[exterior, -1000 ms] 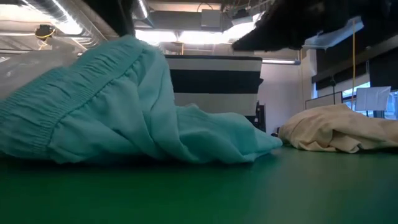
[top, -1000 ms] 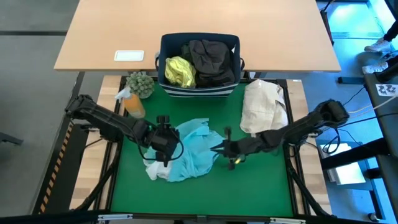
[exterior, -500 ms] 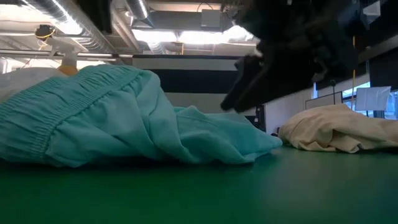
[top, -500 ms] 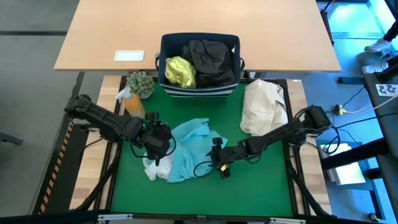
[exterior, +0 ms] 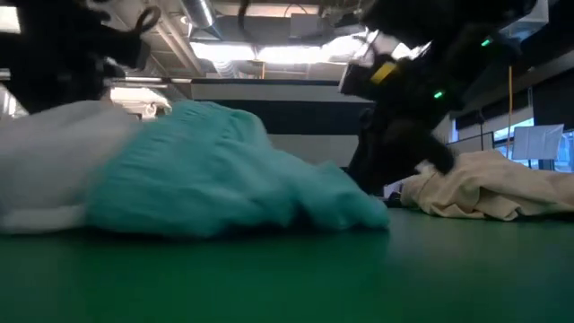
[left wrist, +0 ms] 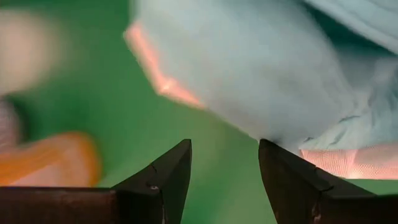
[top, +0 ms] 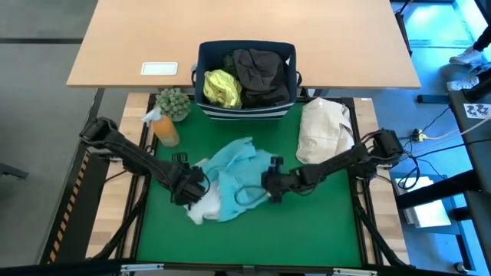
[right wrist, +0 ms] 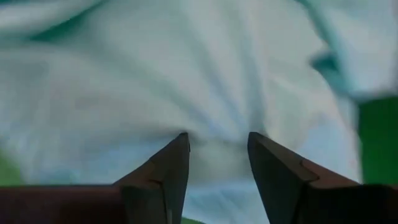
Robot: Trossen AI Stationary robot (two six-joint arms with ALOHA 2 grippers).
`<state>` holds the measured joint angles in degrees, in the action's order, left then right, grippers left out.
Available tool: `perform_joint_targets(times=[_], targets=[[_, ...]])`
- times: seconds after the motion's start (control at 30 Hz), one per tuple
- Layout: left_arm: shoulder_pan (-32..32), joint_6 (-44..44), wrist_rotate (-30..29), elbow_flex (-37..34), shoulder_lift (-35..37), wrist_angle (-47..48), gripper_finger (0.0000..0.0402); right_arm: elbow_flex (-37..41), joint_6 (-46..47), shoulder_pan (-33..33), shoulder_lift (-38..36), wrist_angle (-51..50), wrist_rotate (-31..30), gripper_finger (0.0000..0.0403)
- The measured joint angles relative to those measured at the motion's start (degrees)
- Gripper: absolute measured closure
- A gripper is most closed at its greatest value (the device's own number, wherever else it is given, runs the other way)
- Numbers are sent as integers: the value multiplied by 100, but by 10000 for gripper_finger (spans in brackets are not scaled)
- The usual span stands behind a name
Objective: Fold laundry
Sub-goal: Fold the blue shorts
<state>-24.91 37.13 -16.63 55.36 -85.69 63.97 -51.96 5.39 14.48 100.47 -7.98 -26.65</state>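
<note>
**Turquoise garment lying crumpled mid-tabletop, both sets of jaws at its edges**

The right gripper [right wrist: 217,158] has its jaws parted with cloth bunched between them; whether it grips is hard to tell. The left gripper [left wrist: 224,165] stands parted, empty, beside the garment's pale hem. The turquoise garment [top: 234,180] looks light, limp and wrinkle-prone, so it is best taken at a hem or corner, not mid-panel. The green tabletop [top: 307,230] looks smooth. At the far edge sit a navy bin [top: 205,57] of clothes, a cream bundle [top: 324,130], and an orange bottle [top: 164,129].
</note>
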Motion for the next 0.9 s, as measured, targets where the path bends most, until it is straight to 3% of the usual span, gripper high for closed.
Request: perform_joint_targets(times=[0.23,0.37,0.63,0.9], targets=[[0,-526,267,-365,-1,-2173,221,0,33,-651,-2,-78,-151,242],[-2,-1014,321,-362,0,-2900,221,0,22,-857,-9,-179,-428,242],[-13,-1203,374,204,0,-2242,221,-162,58,-794,-405,-1029,-351,242],[-446,-1172,302,373,-26,-2081,221,-166,171,-203,-935,-947,-415,242]])
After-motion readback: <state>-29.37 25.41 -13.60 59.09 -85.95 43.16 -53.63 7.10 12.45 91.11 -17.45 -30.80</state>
